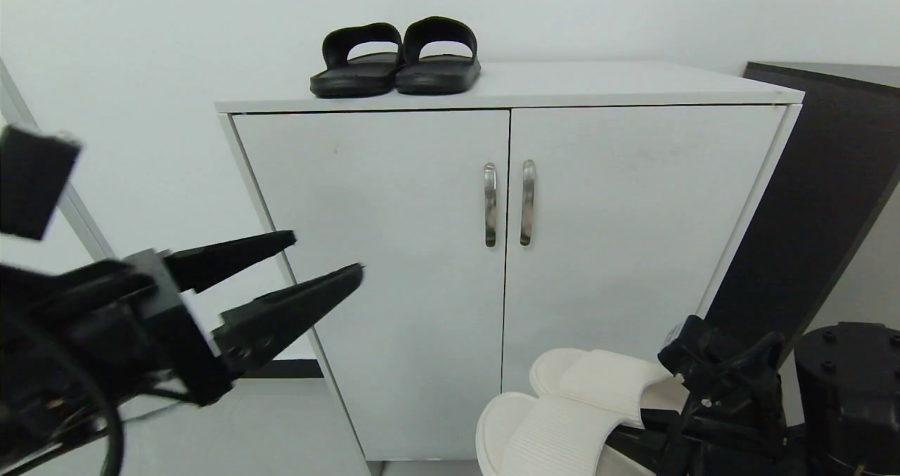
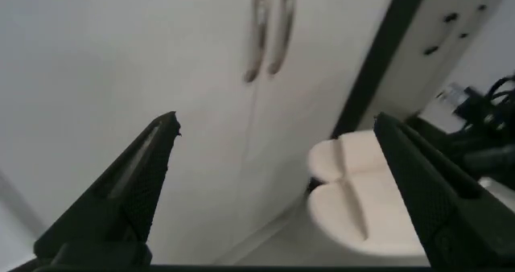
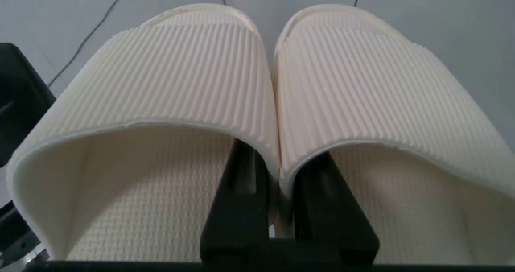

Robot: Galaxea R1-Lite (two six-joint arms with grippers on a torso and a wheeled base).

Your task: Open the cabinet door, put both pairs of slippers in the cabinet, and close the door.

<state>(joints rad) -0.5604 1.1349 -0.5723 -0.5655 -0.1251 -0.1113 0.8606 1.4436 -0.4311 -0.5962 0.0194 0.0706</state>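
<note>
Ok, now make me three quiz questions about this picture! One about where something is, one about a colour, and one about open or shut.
1. Where are the black slippers?
A. on top of the cabinet
B. inside it
C. on the floor

2. What colour are the held slippers in the right gripper?
A. red
B. white
C. blue

3. The cabinet doors are:
A. both shut
B. one open
C. both open

Answers: 1 A, they sit side by side on its top. 2 B, both are ribbed and white. 3 A, the doors meet flush between the handles.
</note>
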